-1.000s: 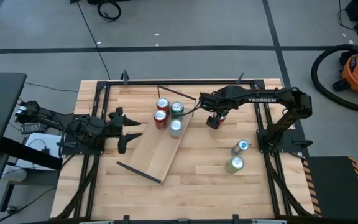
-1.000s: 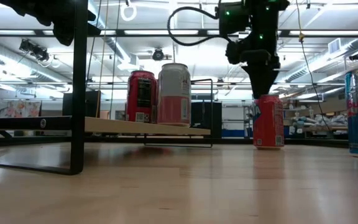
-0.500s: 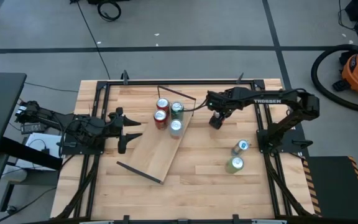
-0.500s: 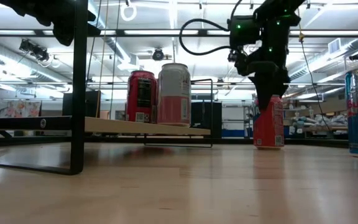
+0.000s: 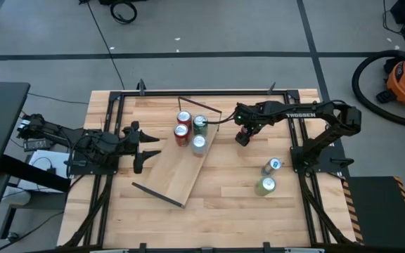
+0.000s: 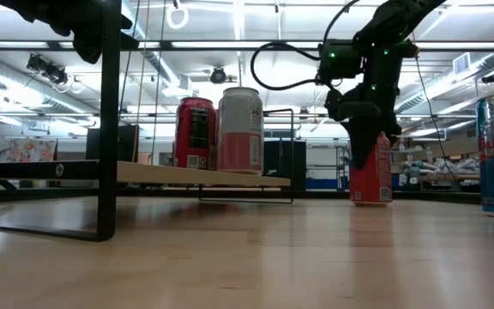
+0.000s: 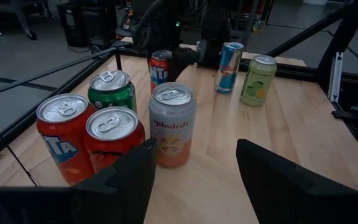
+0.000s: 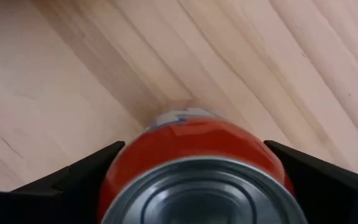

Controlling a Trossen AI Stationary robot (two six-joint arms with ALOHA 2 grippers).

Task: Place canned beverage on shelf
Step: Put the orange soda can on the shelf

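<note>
The red aluminium drink can [image 6: 370, 168] stands upright on the butcher-block tabletop [image 5: 230, 190], off the long light-wood shelf plank with dark wire end brackets [image 5: 181, 169], toward 3 o'clock from the shelf's far end. Going left to right in the overhead view: the left gripper [image 5: 146, 146] waits at about 9 o'clock of the table, its fingers spread and holding nothing. On the shelf's far end four cans [image 5: 190, 130] are set: two red, one green, one pale orange-and-white. The right gripper [image 8: 197, 171] is down over the red drink can, a finger on each side of it; whether they press on it I cannot tell. At about 4 o'clock stand a slim blue-and-silver can [image 5: 273, 166] and a pale green can [image 5: 265, 185], both off the shelf. By my judgement the task is partly done: the red can needs lifting and carrying across.
</note>
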